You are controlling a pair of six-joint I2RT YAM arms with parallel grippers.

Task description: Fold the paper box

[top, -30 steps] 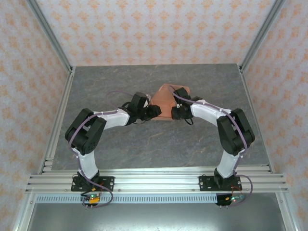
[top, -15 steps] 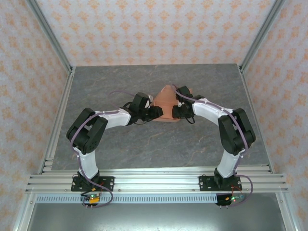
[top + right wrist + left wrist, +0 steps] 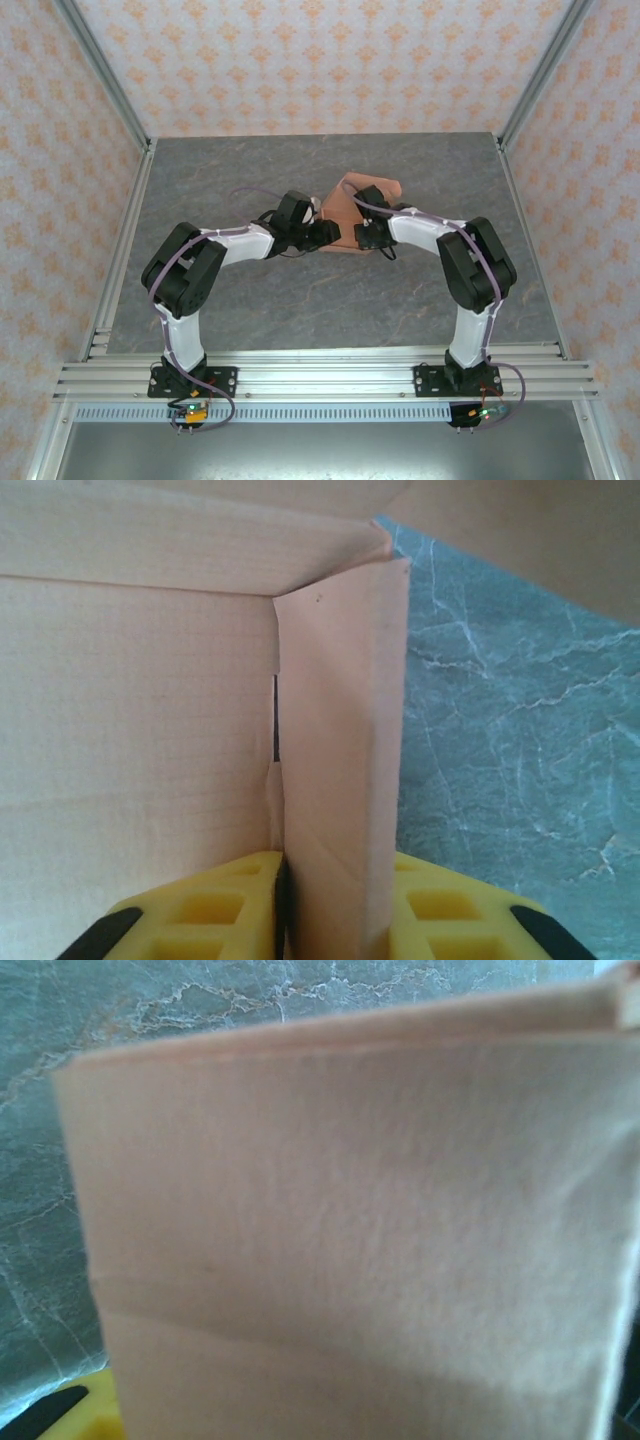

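While the yellow fingers (image 3: 200,915) of the right gripper (image 3: 335,900) sit closed on an upright side flap (image 3: 340,730), I can't tell whether the left gripper (image 3: 322,235) is open or closed. Its wrist camera gives a blurred cardboard panel close up.

The paper box (image 3: 350,200) rests on the table (image 3: 300,300) just past centre, between both grippers.

Handling, my guess: light, thin card, creases easily, springs back at the scores. Best held near fold lines, never mid-panel.

Against a second ago: the right arm's elbow (image 3: 470,265) has swung inward, the left gripper has edged toward the box, and a paler face of the card shows.
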